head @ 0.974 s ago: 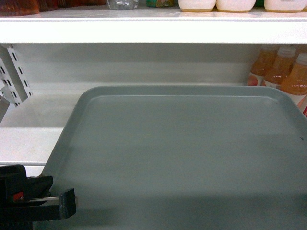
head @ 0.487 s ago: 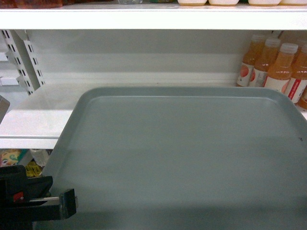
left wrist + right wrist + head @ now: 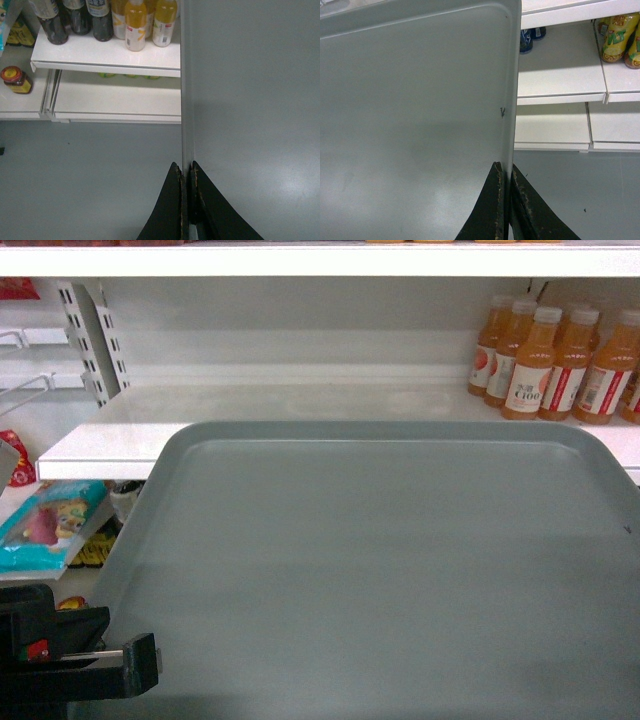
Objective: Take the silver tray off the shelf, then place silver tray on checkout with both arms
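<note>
Filling most of the head view, the silver tray (image 3: pixel 385 570) lay flat and level with nothing on it, its far rim in front of the white shelf (image 3: pixel 300 410) and not touching the board. A row of orange drink bottles (image 3: pixel 555 365) stood at the right on that shelf. Lower left, a cyan snack packet (image 3: pixel 50 525) lay on another shelf.

Left gripper (image 3: pixel 186 172) was clenched on the tray's left rim, one finger on each side of the edge; the head view showed only its black wrist block at bottom left. Right gripper (image 3: pixel 506 172) was likewise pinched on the tray's right rim; it did not appear in the head view at all.

Left wrist view showed grey floor (image 3: pixel 85 165) under the tray, yellow juice bottles (image 3: pixel 137 25) and dark bottles (image 3: pixel 75 20) on a low shelf, and a red-lidded jar (image 3: pixel 15 80) farther left. Right wrist view showed a small dark mark (image 3: pixel 503 111) on the tray near its rim, and yellow packaged goods (image 3: pixel 617 42) on low shelving.
</note>
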Robot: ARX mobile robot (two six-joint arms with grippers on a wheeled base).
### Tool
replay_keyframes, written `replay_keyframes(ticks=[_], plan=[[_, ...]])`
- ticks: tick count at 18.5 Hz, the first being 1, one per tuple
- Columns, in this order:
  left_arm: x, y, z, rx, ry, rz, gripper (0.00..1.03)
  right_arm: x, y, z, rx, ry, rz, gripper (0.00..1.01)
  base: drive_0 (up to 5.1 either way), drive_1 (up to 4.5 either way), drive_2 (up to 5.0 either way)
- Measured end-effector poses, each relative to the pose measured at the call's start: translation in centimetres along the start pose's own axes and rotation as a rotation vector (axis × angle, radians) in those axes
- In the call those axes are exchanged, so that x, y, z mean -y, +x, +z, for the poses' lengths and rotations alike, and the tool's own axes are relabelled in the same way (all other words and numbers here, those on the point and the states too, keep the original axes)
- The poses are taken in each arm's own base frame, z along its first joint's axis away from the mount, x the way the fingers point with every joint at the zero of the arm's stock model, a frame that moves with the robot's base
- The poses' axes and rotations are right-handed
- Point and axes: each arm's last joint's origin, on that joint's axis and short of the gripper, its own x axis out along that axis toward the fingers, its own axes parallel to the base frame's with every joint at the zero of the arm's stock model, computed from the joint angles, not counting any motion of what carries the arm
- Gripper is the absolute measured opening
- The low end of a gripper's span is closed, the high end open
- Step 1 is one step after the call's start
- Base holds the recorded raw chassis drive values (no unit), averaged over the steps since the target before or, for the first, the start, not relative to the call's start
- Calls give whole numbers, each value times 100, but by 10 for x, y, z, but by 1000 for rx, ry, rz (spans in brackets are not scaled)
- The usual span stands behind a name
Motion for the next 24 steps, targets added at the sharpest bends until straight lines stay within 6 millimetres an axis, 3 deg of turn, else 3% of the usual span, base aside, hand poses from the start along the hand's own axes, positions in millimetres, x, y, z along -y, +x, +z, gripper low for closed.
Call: replay_keyframes(ticks=[24], plan=[[0,0,0,2,0,1,2,0,0,0,1,3,4,3,8,-420,437]])
